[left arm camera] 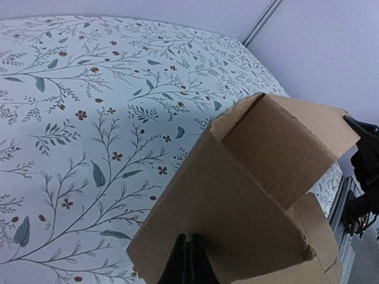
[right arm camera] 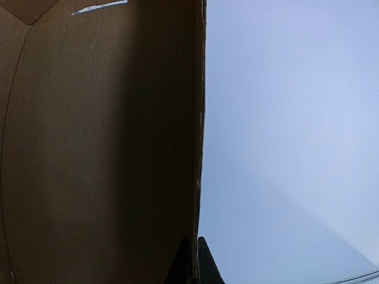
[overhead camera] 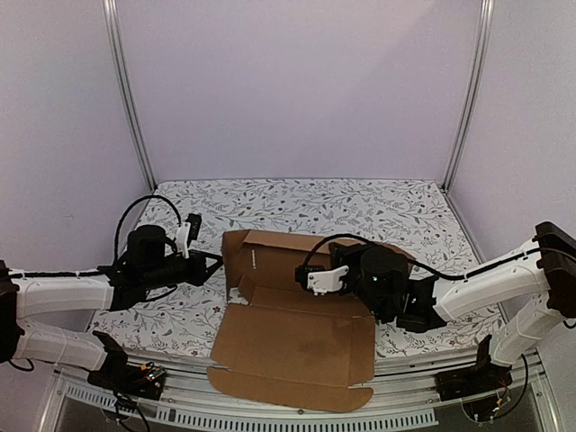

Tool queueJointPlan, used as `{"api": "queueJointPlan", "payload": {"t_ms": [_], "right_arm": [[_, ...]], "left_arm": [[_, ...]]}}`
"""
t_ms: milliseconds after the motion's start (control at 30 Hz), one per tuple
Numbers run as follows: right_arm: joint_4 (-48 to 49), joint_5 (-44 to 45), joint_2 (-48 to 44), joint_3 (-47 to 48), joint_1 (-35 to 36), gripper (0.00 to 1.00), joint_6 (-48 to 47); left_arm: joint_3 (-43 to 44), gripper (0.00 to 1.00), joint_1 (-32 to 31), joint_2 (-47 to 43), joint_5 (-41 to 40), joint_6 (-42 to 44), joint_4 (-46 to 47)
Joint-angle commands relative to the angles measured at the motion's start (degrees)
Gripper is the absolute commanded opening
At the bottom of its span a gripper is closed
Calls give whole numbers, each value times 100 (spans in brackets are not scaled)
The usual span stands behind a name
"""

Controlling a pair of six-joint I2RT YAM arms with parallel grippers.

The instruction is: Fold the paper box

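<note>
The paper box (overhead camera: 292, 337) is a brown corrugated cardboard sheet, part folded, in the middle of the table, with its front panel hanging over the near edge. Its back and left walls stand up. My left gripper (overhead camera: 219, 262) is shut by the left wall; the left wrist view shows its fingertips (left arm camera: 188, 245) in front of the cardboard's outer face. My right gripper (overhead camera: 317, 277) is shut on the right part of the box; the right wrist view shows its tips (right arm camera: 194, 248) clamped on a panel edge (right arm camera: 106, 148).
The table wears a white cloth with a leaf print (overhead camera: 360, 202). Metal frame posts (overhead camera: 130, 99) stand at the back corners against plain walls. The table's near rail (overhead camera: 270, 409) runs under the overhanging panel.
</note>
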Motion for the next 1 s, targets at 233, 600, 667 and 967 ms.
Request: {"api": "queueJointPlan", "payload": {"t_ms": [233,600,667,967], "right_arm": [[-59,69,31,-163,90,0,245],[-57,76,135,-100,93,0,256],[-51,67,147,-97,96,0,271],[-59,71,111,-107,104,0,277]], "left_arm": [[212,0,100,595,1070,270,618],[534,0,100,597,1167,323,515],[598,0,100,643,1150,331,497],[620,0,99,869,1389,262,553]]}}
